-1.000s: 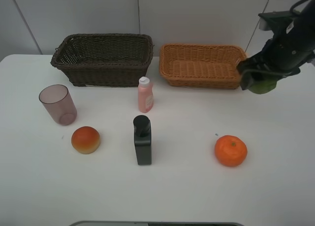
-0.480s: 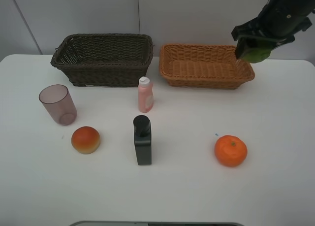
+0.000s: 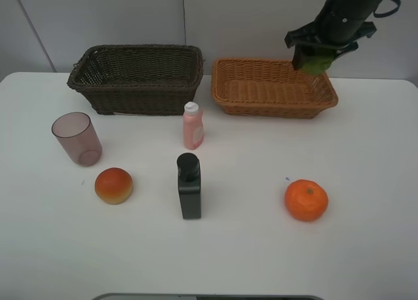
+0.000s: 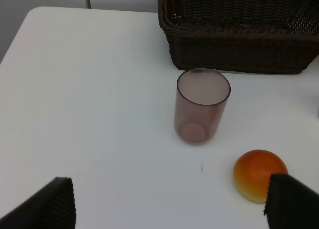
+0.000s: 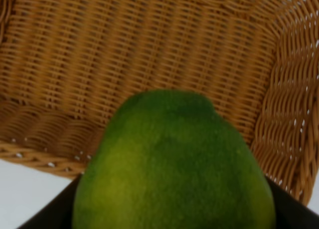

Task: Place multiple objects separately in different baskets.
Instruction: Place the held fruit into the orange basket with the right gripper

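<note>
The right tool (image 3: 318, 58) clamped one half-hidden round green lime (image 3: 317, 67). The left tool (image 4: 172, 201), tips cut off, gaped. Two rectangular wicker baskets (image 3: 137, 99) (image 3: 274, 109) stood.

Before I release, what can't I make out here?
- Right wrist view: the lime fills the lower middle of the frame, hiding most of the right gripper's fingers and the tan basket floor beneath it.
- High view: the dark basket's floor is hidden by its near wall; the left gripper is out of frame.
- Left wrist view: a finger covers part of the red-orange fruit.

The right wrist view crops the green lime (image 5: 173, 161).
</note>
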`<state>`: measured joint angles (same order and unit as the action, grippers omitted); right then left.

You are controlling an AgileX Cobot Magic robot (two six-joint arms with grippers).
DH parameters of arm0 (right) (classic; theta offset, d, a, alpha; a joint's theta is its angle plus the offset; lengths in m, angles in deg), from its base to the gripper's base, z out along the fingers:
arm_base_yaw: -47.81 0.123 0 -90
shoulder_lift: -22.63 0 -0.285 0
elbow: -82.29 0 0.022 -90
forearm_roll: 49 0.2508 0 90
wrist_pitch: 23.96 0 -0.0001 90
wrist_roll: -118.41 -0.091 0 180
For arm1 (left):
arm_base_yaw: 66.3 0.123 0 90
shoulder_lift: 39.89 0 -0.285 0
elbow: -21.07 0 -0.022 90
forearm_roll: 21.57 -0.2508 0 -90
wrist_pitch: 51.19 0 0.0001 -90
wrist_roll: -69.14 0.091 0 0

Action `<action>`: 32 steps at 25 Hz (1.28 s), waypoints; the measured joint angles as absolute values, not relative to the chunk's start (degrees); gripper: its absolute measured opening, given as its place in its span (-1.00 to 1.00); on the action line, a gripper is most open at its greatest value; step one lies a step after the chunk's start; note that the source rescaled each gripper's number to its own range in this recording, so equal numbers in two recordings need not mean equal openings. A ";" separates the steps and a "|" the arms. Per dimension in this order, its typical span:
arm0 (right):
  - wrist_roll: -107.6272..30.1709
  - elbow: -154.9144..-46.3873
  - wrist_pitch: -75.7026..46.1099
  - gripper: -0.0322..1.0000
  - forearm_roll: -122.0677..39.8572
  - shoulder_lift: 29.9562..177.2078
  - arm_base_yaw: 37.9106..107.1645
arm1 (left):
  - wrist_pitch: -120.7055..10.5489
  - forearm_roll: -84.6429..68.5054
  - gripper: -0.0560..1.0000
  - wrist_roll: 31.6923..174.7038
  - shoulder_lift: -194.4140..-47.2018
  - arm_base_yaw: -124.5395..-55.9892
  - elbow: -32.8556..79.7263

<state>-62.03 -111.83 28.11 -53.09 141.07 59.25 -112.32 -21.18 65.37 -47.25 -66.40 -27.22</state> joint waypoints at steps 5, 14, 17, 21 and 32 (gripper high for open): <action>-62.03 -117.55 27.27 -0.11 -53.24 147.78 59.25 | -112.32 -21.18 0.96 65.37 -47.25 -66.40 -27.22; -62.16 -119.08 20.12 -0.11 -53.01 155.40 59.25 | -112.32 -21.18 0.96 65.37 -47.25 -66.40 -27.22; -62.21 -119.08 18.26 -0.11 -52.94 157.29 59.25 | -112.32 -21.18 0.96 65.37 -47.25 -66.40 -27.22; -62.21 -119.08 15.74 -0.11 -53.74 158.82 59.25 | -112.32 -21.18 0.96 65.37 -47.25 -66.40 -27.22; -62.21 -119.08 14.69 0.88 -54.73 159.00 59.25 | -112.32 -21.18 0.96 65.37 -47.25 -66.40 -27.22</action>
<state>-62.21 -119.08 14.69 -54.73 159.00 59.25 -112.32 -21.18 65.37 -47.25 -66.40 -27.22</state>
